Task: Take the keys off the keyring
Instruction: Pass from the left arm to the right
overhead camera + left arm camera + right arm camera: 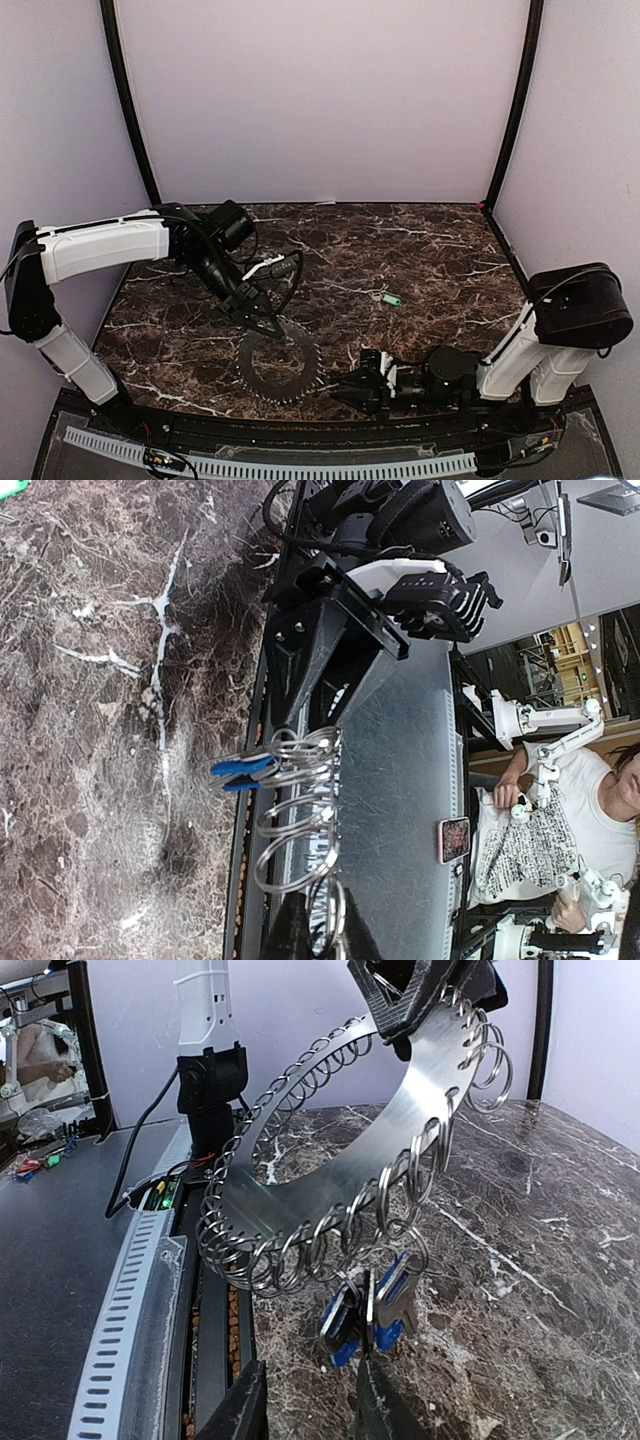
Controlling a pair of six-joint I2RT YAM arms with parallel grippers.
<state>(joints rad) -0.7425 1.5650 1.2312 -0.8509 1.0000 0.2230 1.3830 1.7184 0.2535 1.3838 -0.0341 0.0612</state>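
The keyring (280, 362), a toothed dark-grey ring, hangs tilted over the table's near edge, and my left gripper (265, 322) is shut on its upper rim. The right wrist view shows the keyring (400, 1120) as a shiny plate edged with many split rings. Blue keys (372, 1305) dangle from its lower rings. My right gripper (310, 1372) is open just below them, and its right fingertip (372, 1385) almost touches a key blade. The left wrist view shows the blue keys (243, 770) beside the keyring (400, 780) that my left gripper (330, 935) holds. A green key (391, 299) lies loose on the table.
The dark marble table (400, 250) ends in a black rail and a white slotted strip (300, 465) along the near edge. Purple walls close the back and sides. The right arm (540, 350) reaches in low from the right.
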